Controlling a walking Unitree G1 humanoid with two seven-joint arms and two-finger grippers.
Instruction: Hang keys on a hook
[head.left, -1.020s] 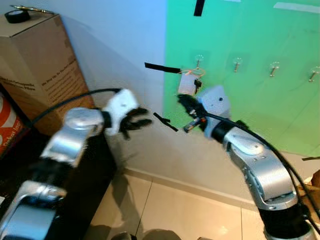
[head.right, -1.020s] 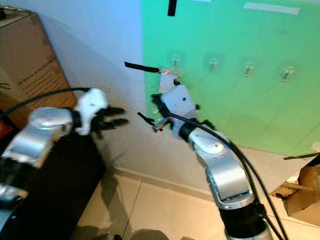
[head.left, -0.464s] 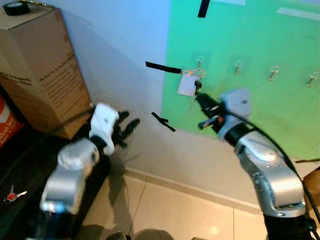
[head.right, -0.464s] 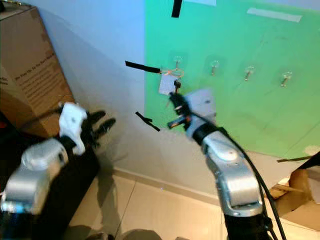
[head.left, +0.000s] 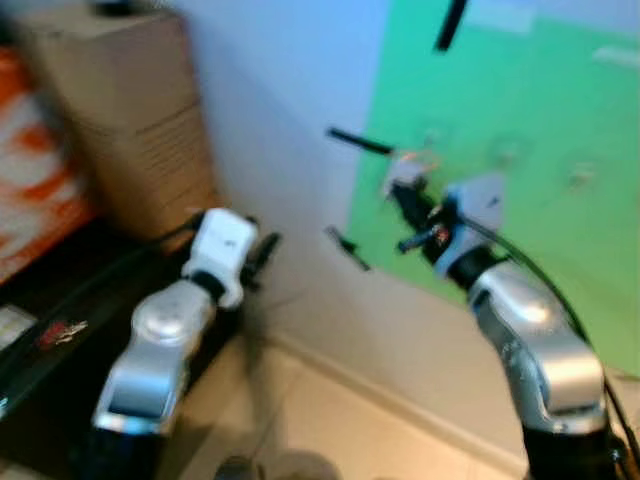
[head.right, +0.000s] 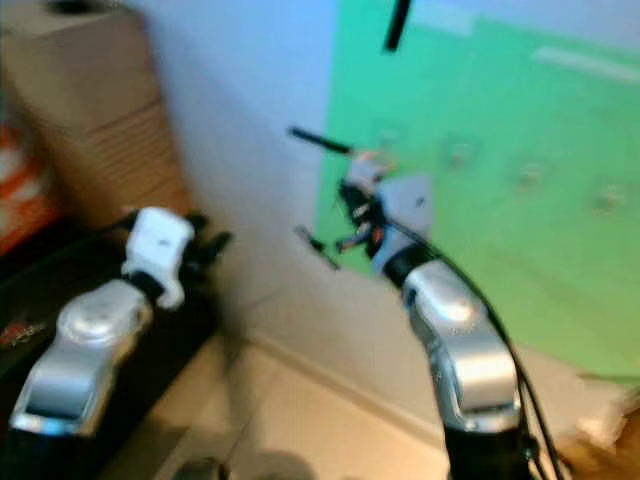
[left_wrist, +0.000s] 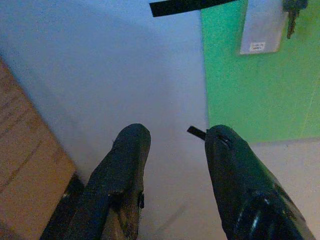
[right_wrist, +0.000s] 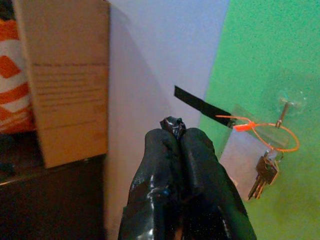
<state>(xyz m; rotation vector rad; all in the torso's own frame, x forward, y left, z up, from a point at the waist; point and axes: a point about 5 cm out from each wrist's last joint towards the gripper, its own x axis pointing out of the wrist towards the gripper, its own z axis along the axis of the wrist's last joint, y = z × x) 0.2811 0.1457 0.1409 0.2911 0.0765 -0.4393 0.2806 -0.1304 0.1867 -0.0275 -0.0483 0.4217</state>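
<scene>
A: Hanging already, by the look of it: the keys (right_wrist: 263, 175) dangle on an orange loop (right_wrist: 274, 133) from the clear hook (right_wrist: 283, 111) on the green board (right_wrist: 280, 45), at the right of the right wrist frame, a white tag (right_wrist: 239, 154) behind them.

B: And the right gripper (right_wrist: 179, 134)?

A: Fingers pressed together on nothing, up in the centre of the head frame, just short of the keys and apart from them. A second ago it sat about as high, near the tag; since then it has shifted a little on the level, and the whole head view has swung and blurred, so the robot is likely turning.

B: The other arm?

A: The left gripper (left_wrist: 172, 145) is left of centre, beside the cardboard box (head.left: 130, 110); fingers parted wide, empty.

B: Meaning?

A: I'd judge the hanging done and the arms retreating.
</scene>
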